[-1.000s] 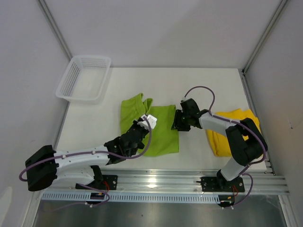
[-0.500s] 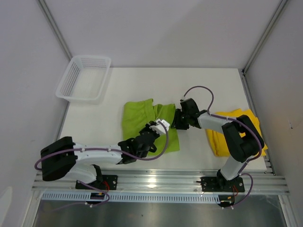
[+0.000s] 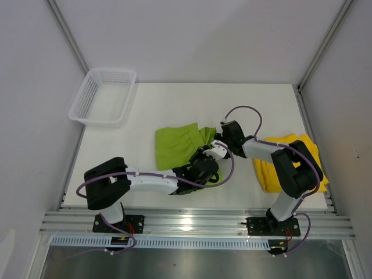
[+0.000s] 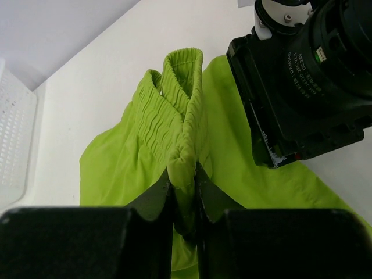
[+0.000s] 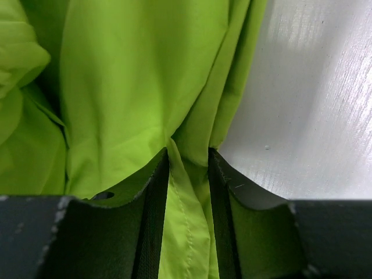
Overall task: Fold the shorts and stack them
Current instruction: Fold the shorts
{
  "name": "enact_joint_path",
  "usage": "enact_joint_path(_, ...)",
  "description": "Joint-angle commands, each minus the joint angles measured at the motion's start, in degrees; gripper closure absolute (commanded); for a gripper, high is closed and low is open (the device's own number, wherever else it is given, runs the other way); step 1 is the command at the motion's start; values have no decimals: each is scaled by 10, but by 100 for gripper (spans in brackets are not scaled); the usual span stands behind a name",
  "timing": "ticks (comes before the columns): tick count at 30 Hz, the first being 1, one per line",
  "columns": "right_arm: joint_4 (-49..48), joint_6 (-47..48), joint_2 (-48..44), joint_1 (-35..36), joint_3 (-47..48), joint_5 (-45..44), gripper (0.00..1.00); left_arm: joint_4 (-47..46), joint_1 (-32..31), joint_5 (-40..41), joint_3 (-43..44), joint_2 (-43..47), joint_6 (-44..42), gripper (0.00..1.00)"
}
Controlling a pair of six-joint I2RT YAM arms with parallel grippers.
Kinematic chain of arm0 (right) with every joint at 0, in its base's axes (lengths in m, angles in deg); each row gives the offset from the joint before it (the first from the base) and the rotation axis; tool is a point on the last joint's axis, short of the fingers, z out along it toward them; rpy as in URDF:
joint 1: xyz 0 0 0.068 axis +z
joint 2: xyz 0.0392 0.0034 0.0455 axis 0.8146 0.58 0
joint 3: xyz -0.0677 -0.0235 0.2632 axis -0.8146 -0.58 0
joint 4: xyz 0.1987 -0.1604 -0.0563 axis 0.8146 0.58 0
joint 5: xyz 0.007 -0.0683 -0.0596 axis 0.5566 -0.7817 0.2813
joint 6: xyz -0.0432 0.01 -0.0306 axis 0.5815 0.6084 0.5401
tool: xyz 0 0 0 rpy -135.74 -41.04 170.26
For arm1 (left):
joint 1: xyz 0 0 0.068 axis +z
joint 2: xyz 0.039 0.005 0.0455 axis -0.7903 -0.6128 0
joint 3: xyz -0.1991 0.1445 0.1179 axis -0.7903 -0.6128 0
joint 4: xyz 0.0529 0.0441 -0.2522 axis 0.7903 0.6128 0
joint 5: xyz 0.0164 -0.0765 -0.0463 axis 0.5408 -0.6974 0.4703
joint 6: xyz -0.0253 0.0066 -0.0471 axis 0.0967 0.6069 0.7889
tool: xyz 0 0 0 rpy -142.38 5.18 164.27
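Basket (image 3: 81, 103) well apart from green shorts (image 3: 174, 145), clamped in left tool (image 4: 185, 187) and right tool (image 5: 188, 170).

Lime green shorts (image 3: 177, 145): bunched at mid-table (image 3: 174, 104), partly folded, right side gathered and raised off the surface. Ribbed elastic waistband (image 4: 181, 87) doubled over, standing upright. Yellow shorts (image 3: 266, 174): folded heap near the right edge, well apart from the green pair.

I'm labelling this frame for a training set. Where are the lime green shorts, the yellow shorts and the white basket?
lime green shorts (image 3: 174, 145), top view, flat left part of the fabric
yellow shorts (image 3: 266, 173), top view, uncovered left edge
white basket (image 3: 110, 70), top view, far rim
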Motion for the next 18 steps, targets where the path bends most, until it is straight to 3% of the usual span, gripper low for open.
enact_joint_path(1,19,1,19,-4,-17,3,64,23,-9,26,42,-17,50,99)
enact_joint_path(2,20,3,18,-4,-17,3,64,34,-10,25,51,-22,57,95)
enact_joint_path(6,30,6,9,-19,-16,2,59,25,-18,16,26,-14,65,32)
enact_joint_path(8,41,10,-1,-30,-14,-2,57,11,-21,-19,2,16,67,22)
enact_joint_path(9,48,13,-5,-33,-12,-18,54,2,-21,-32,-6,29,83,2)
enact_joint_path(14,105,28,-36,-46,1,-81,51,-37,-17,-107,-91,175,118,1)
enact_joint_path(18,121,33,-63,-65,-2,-91,50,24,18,-167,-107,271,162,1)
